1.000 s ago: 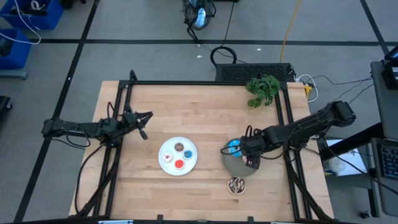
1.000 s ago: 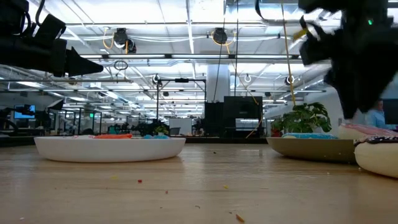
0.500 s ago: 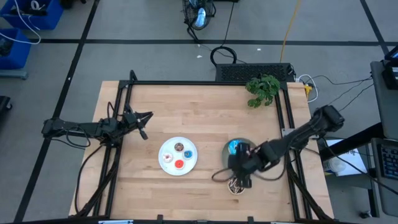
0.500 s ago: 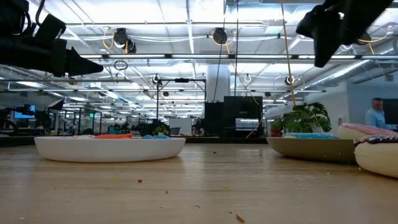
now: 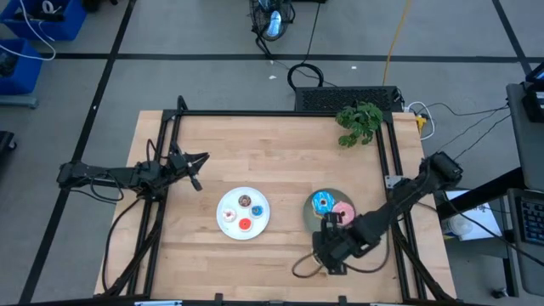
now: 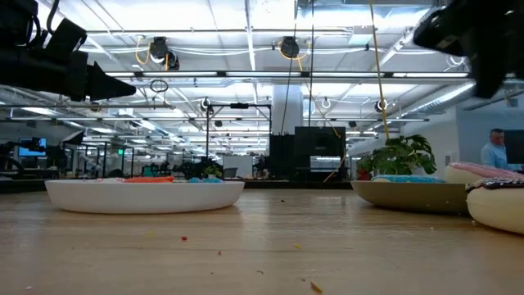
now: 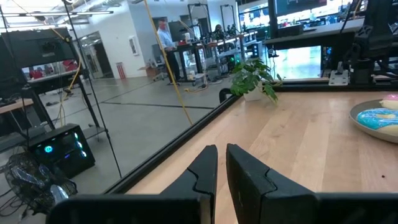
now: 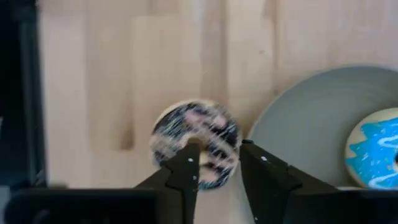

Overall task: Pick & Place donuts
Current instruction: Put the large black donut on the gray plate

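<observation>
From above, the right gripper [image 5: 330,252] is seen near the table's front edge, just in front of the grey plate [image 5: 313,218], on which the blue donut [image 5: 322,203] and pink donut [image 5: 343,211] lie, while four tiny donuts [image 5: 245,213] sit on the white plate [image 5: 227,223] and the left gripper [image 5: 196,165] is held well apart at the left. In the right wrist view, the fingers [image 8: 188,168] are seen slightly apart over the drizzled dark donut [image 8: 195,140], which lies on the wood just beside the grey plate [image 8: 292,118]. In the left wrist view, the left fingers [image 7: 203,171] are seen nearly together, with nothing between them.

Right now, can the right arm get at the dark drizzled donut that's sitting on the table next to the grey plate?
Probably yes. The right gripper hangs right above the dark drizzled donut, fingers slightly apart, and nothing lies between them. The grey plate sits close beside it, so that side is tight.
</observation>
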Motion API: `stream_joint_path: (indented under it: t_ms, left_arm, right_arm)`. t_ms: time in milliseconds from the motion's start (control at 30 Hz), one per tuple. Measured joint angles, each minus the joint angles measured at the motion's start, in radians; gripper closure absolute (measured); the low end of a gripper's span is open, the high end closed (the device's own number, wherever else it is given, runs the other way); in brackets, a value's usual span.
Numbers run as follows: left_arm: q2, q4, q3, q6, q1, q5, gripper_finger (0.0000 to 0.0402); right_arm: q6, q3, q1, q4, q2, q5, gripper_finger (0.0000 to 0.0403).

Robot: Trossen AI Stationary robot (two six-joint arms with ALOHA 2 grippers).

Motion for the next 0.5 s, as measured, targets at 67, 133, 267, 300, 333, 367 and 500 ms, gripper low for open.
stream_joint_path:
  t_ms: [67, 133, 267, 300, 333, 367, 500]
  left_arm:
    - [0.000, 0.000, 0.000, 0.000, 0.000, 0.000, 0.0360]
    - [0.000, 0.000, 0.000, 0.000, 0.000, 0.000, 0.0360]
    - [0.000, 0.000, 0.000, -0.002, 0.000, 0.000, 0.0360]
    - [0.000, 0.001, 0.000, -0.005, 0.000, 0.000, 0.0360]
    - [0.000, 0.000, 0.000, -0.008, 0.000, 0.000, 0.0360]
    - [0.000, 0.000, 0.000, -0.010, 0.000, 0.000, 0.0360]
    - [0.000, -0.002, 0.000, -0.010, 0.000, 0.000, 0.0360]
  right_arm:
    - [0.010, 0.000, 0.016, -0.021, -0.026, 0.001, 0.0324]
    - [0.026, 0.001, 0.023, -0.033, -0.053, 0.013, 0.0349]
    - [0.049, 0.001, 0.023, -0.060, -0.084, 0.029, 0.0396]
    - [0.050, 0.001, 0.023, -0.064, -0.086, 0.028, 0.0398]
    - [0.055, 0.001, 0.024, -0.068, -0.086, 0.027, 0.0396]
    - [0.062, 0.001, 0.024, -0.073, -0.086, 0.027, 0.0394]
    - [0.063, 0.001, 0.024, -0.067, -0.086, 0.024, 0.0398]
